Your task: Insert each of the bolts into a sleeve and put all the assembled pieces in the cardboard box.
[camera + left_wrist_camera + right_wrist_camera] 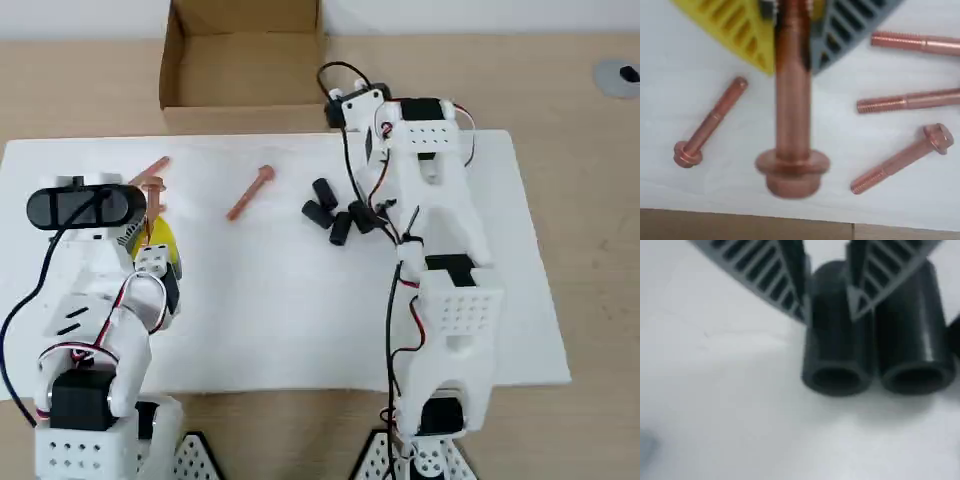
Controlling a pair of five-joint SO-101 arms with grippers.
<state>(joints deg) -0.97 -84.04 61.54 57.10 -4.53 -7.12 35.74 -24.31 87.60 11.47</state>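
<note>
At twelve o'clock on the table [570,150], a cardboard box [245,70] stands open, hard against the far edge of the white mat [270,320]. No assembled piece lies inside it.

Left arm: based at seven o'clock, with the left gripper [792,60] over the mat's nine o'clock side. Its jaws are clenched on the held bolt [792,125]. The yellow finger [735,30] and the grey finger [850,25] press the shank from either side. The flanged head points away from the fingers, clear of the mat. Loose bolts [905,101] lie flat on the mat near the held one, none touching it. In the high view a stray bolt [250,192] lies flat at about eleven o'clock from the mat's centre, between the left gripper and the sleeves.

Right arm: based at five o'clock and stretched towards one o'clock. The right gripper [829,310] is down at the cluster of black sleeves [325,212], just at one o'clock from the mat's centre. Its jaws are parted just above one sleeve [837,360], which lies on its side on the mat. One finger hovers over its outer flank, the other over its top, short of a neighbouring sleeve [912,350]. The two sleeves lie parallel and touching, open ends the same way. No bolt is in either.
</note>
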